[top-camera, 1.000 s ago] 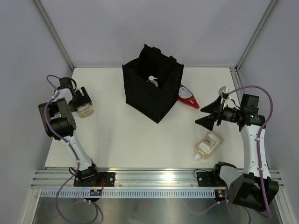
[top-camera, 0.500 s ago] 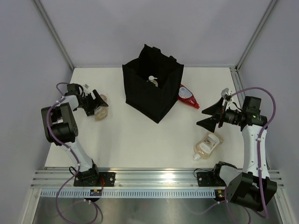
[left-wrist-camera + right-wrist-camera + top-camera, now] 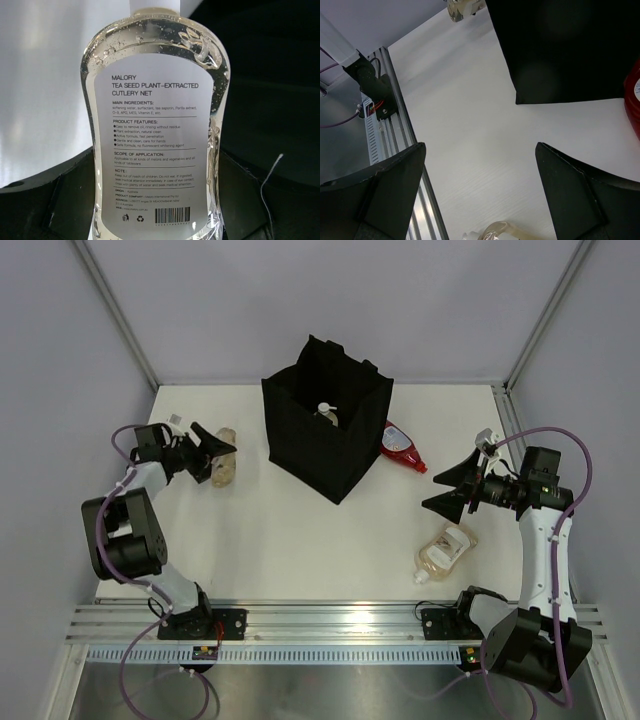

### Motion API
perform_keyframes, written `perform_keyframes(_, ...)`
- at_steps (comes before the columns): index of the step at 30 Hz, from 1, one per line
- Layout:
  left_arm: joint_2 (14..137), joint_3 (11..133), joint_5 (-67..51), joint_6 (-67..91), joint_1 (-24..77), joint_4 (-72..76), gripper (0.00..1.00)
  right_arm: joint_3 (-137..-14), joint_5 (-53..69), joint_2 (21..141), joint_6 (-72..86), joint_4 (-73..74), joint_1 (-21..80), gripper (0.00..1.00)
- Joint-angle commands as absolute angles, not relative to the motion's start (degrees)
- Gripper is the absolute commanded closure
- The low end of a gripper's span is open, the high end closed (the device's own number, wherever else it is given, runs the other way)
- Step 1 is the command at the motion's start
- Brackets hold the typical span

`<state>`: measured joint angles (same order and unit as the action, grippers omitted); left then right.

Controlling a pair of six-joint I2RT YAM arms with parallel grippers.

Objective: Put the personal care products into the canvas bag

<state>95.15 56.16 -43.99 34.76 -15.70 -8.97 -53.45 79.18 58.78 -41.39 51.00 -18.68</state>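
The bottle [image 3: 226,470], clamped in your left gripper [image 3: 214,460], has the canvas bag [image 3: 300,455] to its right; your right gripper [image 3: 447,487] gapes empty.

Pump bottle [image 3: 324,412] in canvas bag [image 3: 300,452]; squeeze bottle [image 3: 401,448] just right of it

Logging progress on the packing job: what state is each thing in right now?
canvas bag: upright, top open, a white-capped bottle inside.
clear bottle: held in the left gripper.
red bottle: lying beside the bag, outside it.
amber bottle: lying on the table.
right gripper: open, empty.
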Motion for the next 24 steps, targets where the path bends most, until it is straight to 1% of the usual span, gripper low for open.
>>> perform_keyframes(1, 84.6, 55.8, -52.5, 45.9, -15.9, 7.1, 1.00, -55.4, 80.9, 59.1, -42.9, 51.6, -19.2, 0.01)
perform_keyframes(6, 77.0, 53.5, -51.3, 56.8, -15.7, 17.1, 1.00, -55.3, 80.9, 59.6, -42.9, 51.5, -19.5, 0.00)
perform_keyframes(9, 72.4, 54.7, -49.1, 58.8, -14.8, 17.9, 1.00, -55.3, 80.9, 59.9, -42.8, 51.4, -19.5, 0.00)
perform_keyframes(12, 69.5, 59.4, -45.9, 57.4, -11.8, 13.8, 1.00, -55.1, 80.8, 60.0, -42.8, 51.5, -19.5, 0.00)
perform_keyframes(15, 68.7, 68.6, -41.4, 54.6, -5.2, 6.6, 1.00, -55.2, 80.7, 60.0, -42.9, 51.5, -19.6, 0.00)
perform_keyframes(16, 68.7, 68.6, -40.4, 54.1, -5.2, 5.5, 1.00, -55.2, 80.7, 60.0, -42.9, 51.6, -19.6, 0.01)
perform_keyframes(21, 70.3, 79.3, -35.7, 52.4, 3.7, 1.9, 1.00, -55.1, 80.4, 59.5, -43.0, 51.5, -19.6, 0.01)
perform_keyframes(24, 73.3, 85.3, -30.8, 50.9, 9.9, -0.9, 1.00, -55.2, 80.5, 59.6, -42.9, 51.7, -19.6, 0.00)
